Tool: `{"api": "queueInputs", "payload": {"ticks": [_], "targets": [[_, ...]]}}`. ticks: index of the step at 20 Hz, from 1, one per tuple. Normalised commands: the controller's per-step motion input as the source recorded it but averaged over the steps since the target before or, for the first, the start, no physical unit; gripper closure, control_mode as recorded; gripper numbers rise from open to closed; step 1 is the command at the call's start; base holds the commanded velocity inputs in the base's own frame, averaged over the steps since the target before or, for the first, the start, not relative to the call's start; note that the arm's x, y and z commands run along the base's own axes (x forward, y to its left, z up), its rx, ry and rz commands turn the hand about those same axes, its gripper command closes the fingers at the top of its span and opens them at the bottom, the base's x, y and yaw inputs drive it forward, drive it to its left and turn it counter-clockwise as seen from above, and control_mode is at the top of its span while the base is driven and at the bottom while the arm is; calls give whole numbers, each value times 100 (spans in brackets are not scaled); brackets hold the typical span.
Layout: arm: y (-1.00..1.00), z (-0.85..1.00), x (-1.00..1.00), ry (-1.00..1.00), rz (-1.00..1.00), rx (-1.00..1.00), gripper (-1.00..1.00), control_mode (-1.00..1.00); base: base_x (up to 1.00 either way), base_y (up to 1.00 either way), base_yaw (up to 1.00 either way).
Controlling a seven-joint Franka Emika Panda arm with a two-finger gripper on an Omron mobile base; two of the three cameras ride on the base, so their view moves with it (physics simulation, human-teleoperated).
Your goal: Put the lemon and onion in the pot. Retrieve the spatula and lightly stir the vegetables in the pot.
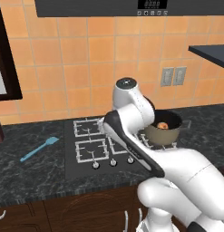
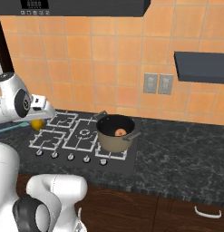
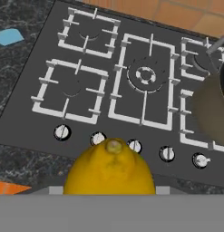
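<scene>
My gripper (image 2: 38,118) hangs over the left side of the stove, shut on the yellow lemon (image 2: 37,124). In the hand view the lemon (image 3: 109,168) sits close at the bottom and hides the fingertips. The tan pot (image 1: 161,135) stands on the front right burner with the orange-brown onion (image 1: 163,125) inside. From the right base view the pot (image 2: 111,141) and onion (image 2: 119,132) lie well to the right of the gripper. The light-blue spatula (image 1: 39,149) rests on the counter left of the stove; its blade (image 3: 8,36) shows at the hand view's top left.
The black stove (image 1: 86,166) has white burner grates and a row of knobs (image 3: 133,146) along its front. Dark marble counter (image 2: 177,154) stretches to the right. Wall outlets (image 2: 158,83), a dark shelf (image 2: 202,67) and a range hood (image 1: 131,7) are above.
</scene>
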Motion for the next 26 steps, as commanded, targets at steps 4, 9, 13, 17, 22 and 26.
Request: {"api": "queueInputs", "payload": {"ticks": [4,9,13,17,22,26], "targets": [[-100,48,23,2,-1,8,100,-100,0,0,0],[-100,17,30,13,-1,12,100,-100,0,0,0],[-100,0,36,20,0,6,100,-100,0,0,0],[-100,-4,46,12,0,4,100,-100,0,0,0],[-90,-38,77,11,0,0,100,-100,0,0,0],[-36,-69,82,4,1,0,100,-100,0,0,0]]}}
